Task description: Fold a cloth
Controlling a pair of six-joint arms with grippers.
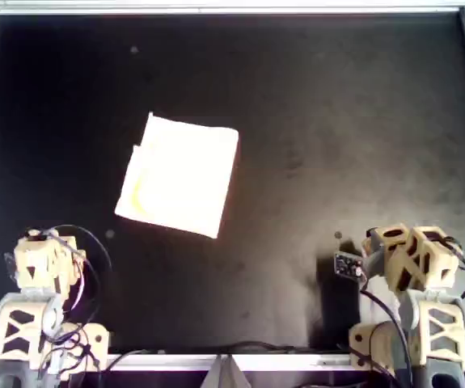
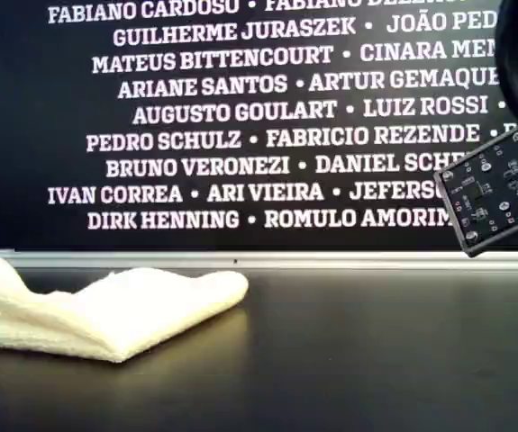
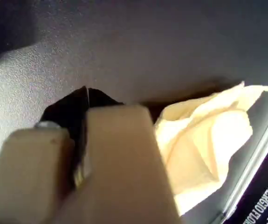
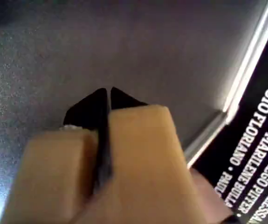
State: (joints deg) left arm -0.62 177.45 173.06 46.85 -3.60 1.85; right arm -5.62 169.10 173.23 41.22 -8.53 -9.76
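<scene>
The cloth (image 1: 179, 175) lay folded into a smaller rectangle on the black bench (image 1: 337, 121), toward the overhead view's left of centre, its layers stacked and slightly puffed in the exterior view. My left fingers (image 3: 86, 93) were pressed together, empty, near the cloth but apart from it. My right fingers (image 4: 108, 95) were pressed together too, over bare bench, well apart from the cloth.

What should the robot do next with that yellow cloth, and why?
Probably nothing more than a check. The cloth already lies folded in layers on the black table, and the left gripper and right gripper are both shut, empty and parked away from it.
</scene>
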